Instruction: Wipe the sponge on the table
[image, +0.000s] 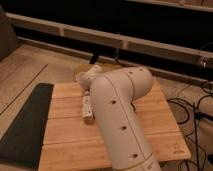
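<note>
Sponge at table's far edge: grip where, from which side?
Probably top-down on the exposed end of the sponge: it lies low and flat, and the arm hides the rest. The gripper is over the table, apart from it.

A single camera is looking down from above and behind the arm (122, 115) and sitting so near that the white casing is filling the middle of the view. It is facing forward across the wooden table (160, 120) toward the grey ledge (100, 37) — the gripper (88, 112) is showing low over the table's left half, just past the arm.
</note>
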